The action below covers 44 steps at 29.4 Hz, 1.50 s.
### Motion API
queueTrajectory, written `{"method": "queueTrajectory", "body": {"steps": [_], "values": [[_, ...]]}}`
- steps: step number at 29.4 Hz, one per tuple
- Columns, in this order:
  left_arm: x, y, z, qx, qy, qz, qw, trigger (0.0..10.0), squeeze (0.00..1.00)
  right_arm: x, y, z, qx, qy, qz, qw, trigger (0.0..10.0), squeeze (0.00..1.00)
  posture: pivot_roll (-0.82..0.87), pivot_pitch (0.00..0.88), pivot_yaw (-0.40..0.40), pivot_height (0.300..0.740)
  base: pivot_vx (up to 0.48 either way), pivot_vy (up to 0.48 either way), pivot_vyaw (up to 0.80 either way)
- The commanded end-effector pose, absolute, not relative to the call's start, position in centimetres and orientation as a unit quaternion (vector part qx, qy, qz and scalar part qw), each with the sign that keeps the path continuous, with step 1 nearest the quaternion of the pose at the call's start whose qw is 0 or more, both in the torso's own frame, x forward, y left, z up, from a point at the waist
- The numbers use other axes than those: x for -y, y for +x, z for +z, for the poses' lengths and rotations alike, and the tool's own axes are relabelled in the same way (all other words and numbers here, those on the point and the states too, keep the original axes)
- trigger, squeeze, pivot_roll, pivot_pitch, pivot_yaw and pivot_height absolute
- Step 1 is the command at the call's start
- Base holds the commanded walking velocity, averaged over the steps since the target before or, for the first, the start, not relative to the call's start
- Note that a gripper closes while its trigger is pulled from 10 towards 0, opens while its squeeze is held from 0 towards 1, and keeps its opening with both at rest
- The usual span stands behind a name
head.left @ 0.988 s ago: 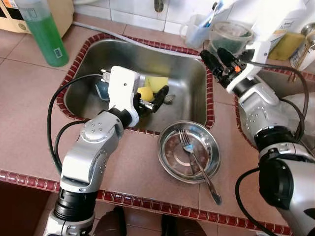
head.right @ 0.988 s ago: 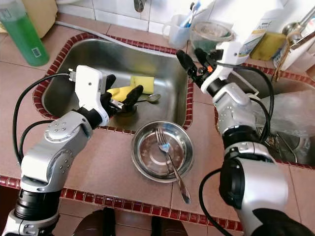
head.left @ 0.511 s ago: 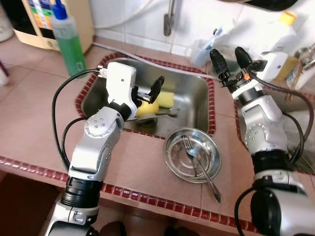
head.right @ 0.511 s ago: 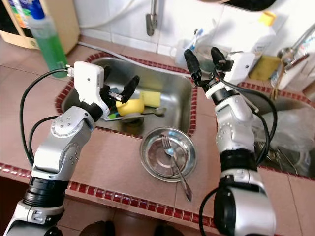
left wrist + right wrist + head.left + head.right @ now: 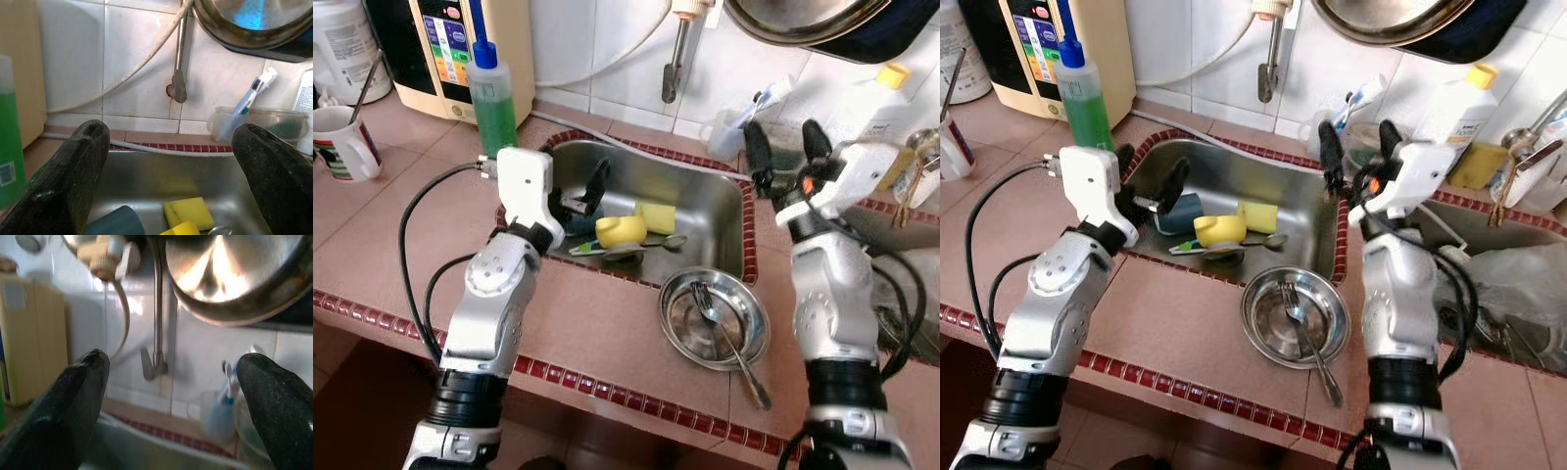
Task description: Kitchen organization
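The steel sink holds a yellow cup, a yellow sponge, a teal cup and a spoon. A steel bowl with a fork in it stands on the tiled counter in front of the sink's right corner. My left gripper hangs open over the sink's left end, above the teal cup, holding nothing. My right gripper is open and empty above the sink's right rim, pointing at the back wall. In the left wrist view the sponge lies between the spread fingers.
A green soap bottle and a water purifier stand at the back left, a mug further left. The faucet, a toothbrush cup and a white bottle line the back wall. A pan hangs overhead. A second basin lies right.
The camera has tilted up and back, showing more wall. Both arms have risen; the left gripper has lifted from beside the yellow cup to the sink's left end. Both grippers stay open.
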<state>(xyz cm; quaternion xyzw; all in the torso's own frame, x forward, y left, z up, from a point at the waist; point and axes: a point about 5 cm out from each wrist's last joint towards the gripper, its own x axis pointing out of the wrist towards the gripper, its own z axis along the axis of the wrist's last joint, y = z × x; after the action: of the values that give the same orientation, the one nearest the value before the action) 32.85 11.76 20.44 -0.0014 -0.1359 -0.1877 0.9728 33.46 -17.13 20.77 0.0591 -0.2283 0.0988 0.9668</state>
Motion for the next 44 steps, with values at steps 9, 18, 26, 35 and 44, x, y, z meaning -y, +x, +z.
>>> {"method": "queueTrajectory", "body": {"steps": [9,18,26,35,44], "values": [[-12.0,31.5,19.5,0.162,-0.023,-0.189,0.968,10.0,0.00,15.6,30.8,19.1,0.224,0.018,0.064,0.972,10.0,0.00,0.08,0.010,-0.073,0.740,0.000,0.000,0.00],[-11.9,31.1,19.7,0.177,-0.017,-0.197,0.964,10.0,0.00,15.2,30.5,19.0,0.218,-0.004,0.065,0.974,10.0,0.00,0.08,0.001,-0.074,0.740,0.000,0.000,0.00],[-12.0,30.8,19.5,0.169,-0.027,-0.204,0.964,10.0,0.00,14.9,30.4,18.8,0.213,-0.013,0.071,0.974,10.0,0.00,0.08,0.000,-0.078,0.740,0.000,-0.154,0.00],[-12.1,30.7,19.5,0.170,-0.029,-0.206,0.963,10.0,0.00,14.7,30.4,18.7,0.211,-0.018,0.078,0.974,10.0,0.00,0.09,0.000,-0.085,0.740,0.000,-0.480,0.00],[-12.0,30.6,19.5,0.168,-0.031,-0.208,0.963,10.0,0.00,14.6,30.4,18.7,0.210,-0.022,0.082,0.974,10.0,0.00,0.09,0.000,-0.087,0.740,0.000,-0.480,0.00]]}}
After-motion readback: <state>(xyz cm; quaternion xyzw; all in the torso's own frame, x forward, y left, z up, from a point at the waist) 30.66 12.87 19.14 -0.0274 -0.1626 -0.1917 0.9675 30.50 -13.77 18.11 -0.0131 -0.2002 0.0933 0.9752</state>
